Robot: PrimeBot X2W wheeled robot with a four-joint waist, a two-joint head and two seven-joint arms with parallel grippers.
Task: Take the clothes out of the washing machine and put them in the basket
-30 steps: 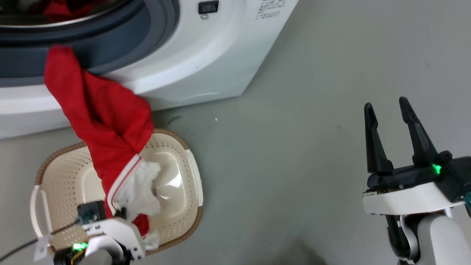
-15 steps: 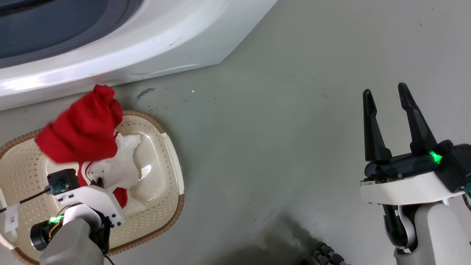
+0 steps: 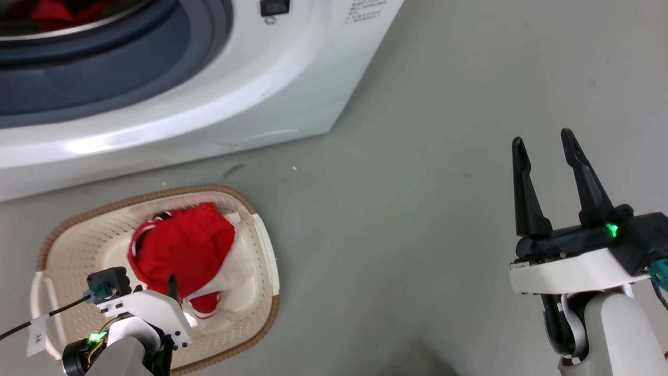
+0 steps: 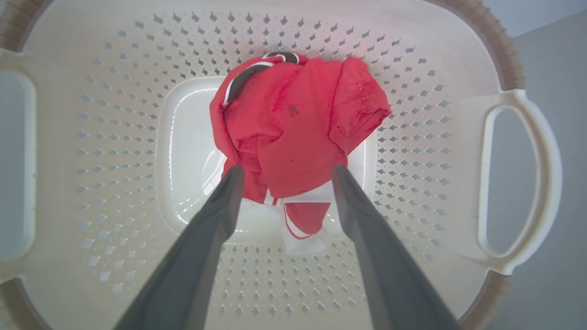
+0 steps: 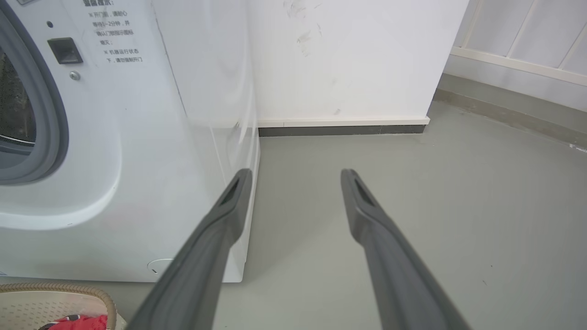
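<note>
- Your left gripper (image 4: 288, 168) hangs over the basket (image 4: 520, 98), pointing down into it, jaws spread wide and holding nothing.
- The clothes (image 4: 293, 123) lie in a red heap on the basket's bottom. A white panel and a striped edge stick out on the side nearer the gripper.
- In the left wrist view both fingers (image 4: 206, 229) frame the heap. You cannot tell from here whether their tips touch the fabric.
- In the head view one dark fingertip stands against the near edge of the heap, and the wrist covers the rest.
- The basket sits on the grey floor (image 3: 417, 219) just in front of the washer (image 3: 250, 89), with a strip of floor between them.
- More red cloth (image 3: 47, 11) shows inside the drum (image 3: 88, 28), at the top left of the head view.
- Your right gripper (image 3: 543, 137) is well apart on the right, over the floor, jaws wide and empty.
- The right wrist view looks past the washer's front corner to a white wall (image 5: 348, 59). The basket's rim and a bit of red show at its lower left.
</note>
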